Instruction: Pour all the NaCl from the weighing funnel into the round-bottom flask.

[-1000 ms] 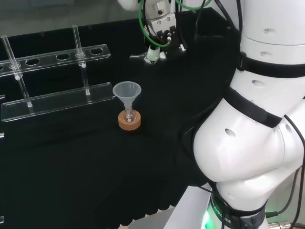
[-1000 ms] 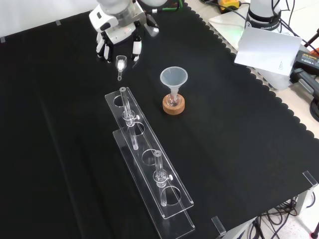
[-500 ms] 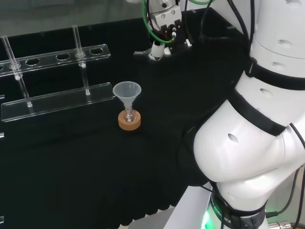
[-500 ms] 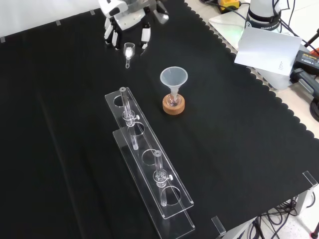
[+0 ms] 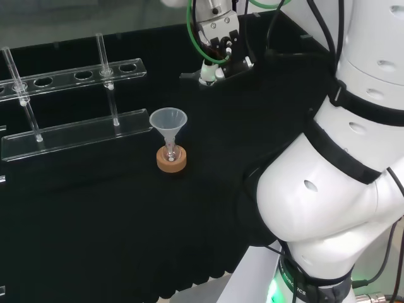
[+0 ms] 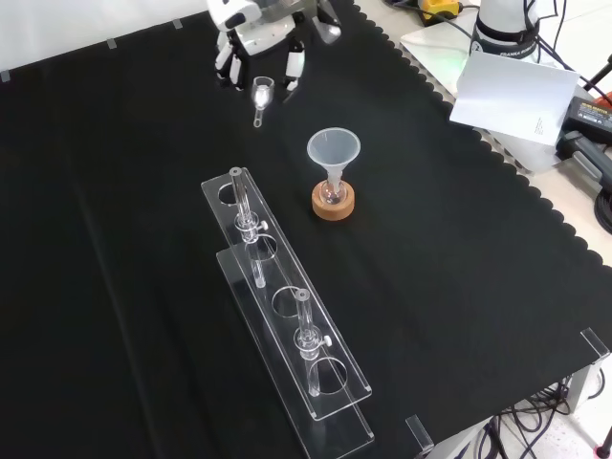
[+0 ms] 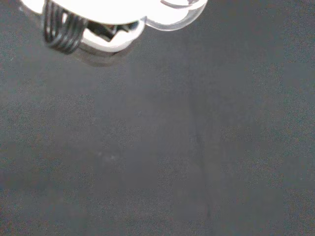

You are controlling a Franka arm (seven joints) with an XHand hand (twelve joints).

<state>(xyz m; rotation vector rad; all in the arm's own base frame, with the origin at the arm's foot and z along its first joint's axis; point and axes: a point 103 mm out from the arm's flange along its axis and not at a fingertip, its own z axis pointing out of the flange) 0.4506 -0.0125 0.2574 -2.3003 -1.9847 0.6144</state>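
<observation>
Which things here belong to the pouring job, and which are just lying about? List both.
Part of the job:
- robot hand, carrying the weighing funnel
- plastic funnel set in the round-bottom flask
- cork ring under the flask

Lying about:
- clear tube rack with glass tubes
- white paper beyond the cloth's edge

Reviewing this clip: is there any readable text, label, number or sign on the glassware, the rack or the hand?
No readable text in any view.
Weighing funnel in the hand: no label visible.
Plastic funnel and flask on the cork ring: no marks visible.
Clear rack: no numbers visible.
</observation>
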